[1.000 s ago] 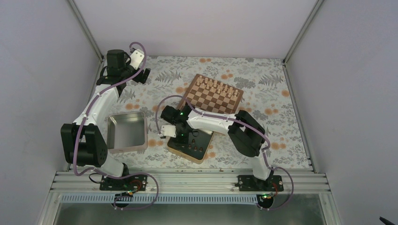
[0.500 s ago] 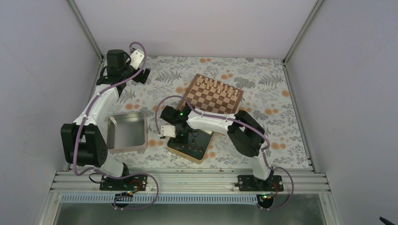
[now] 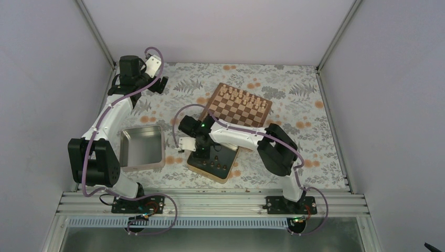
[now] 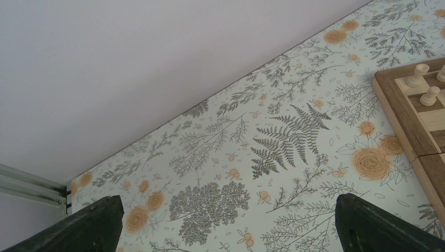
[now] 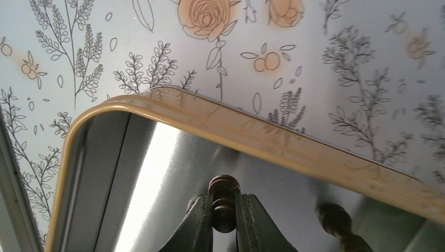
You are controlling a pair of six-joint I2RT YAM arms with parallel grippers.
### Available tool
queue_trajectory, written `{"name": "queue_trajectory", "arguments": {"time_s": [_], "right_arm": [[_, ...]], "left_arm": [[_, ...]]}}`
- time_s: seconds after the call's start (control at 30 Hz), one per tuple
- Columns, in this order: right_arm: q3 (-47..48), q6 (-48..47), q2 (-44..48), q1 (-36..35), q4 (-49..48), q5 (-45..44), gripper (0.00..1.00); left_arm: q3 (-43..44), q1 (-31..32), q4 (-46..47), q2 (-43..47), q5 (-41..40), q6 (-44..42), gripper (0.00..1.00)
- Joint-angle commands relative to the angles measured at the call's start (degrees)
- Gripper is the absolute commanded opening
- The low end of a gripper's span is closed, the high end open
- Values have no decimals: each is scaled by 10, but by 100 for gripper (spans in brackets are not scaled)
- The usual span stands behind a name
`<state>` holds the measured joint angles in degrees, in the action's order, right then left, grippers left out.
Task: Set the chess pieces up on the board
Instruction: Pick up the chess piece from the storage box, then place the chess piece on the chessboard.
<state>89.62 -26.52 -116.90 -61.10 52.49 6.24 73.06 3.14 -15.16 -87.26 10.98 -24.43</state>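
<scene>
While in tin (image 5: 252, 137), fingers (image 5: 197, 228) around chessman (image 5: 224, 199).

The left arm (image 3: 107, 118) stretches far up the left side, its claw (image 4: 225, 233) spread wide with nothing between the fingers. The right arm (image 3: 239, 136) folds leftward from a raised elbow, wrist pointing down, its claw (image 5: 224, 206) pinched on a dark chess piece (image 5: 223, 187).

The fingers (image 5: 197, 226) of the right end effector (image 5: 224, 202) cover the lower body of the dark chess piece (image 5: 223, 186) between them. A second dark piece (image 5: 336, 219), at 4 o'clock, is blurred and cropped below. The board (image 4: 414, 131) runs off the left wrist view at 3 o'clock.
</scene>
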Motion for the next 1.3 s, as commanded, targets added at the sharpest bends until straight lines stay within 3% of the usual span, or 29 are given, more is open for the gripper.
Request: {"name": "queue_trajectory", "arguments": {"time_s": [0.0,0.37,0.73,0.97,1.27], "right_arm": [[23,2,33,1,20,-22,9],[102,-24,54,80,70,-32,9],[259,-89,-44,215,96,-42,9],[314,-111,-118,235,107,-27,10],[310,-121,-151,242,110,-6,11]], "left_arm": [[9,2,5,3,-2,3,100],[9,2,7,5,-2,2,100],[4,1,8,11,-3,1,100],[1,1,9,9,-6,0,100],[2,2,11,0,-5,-3,100]]}}
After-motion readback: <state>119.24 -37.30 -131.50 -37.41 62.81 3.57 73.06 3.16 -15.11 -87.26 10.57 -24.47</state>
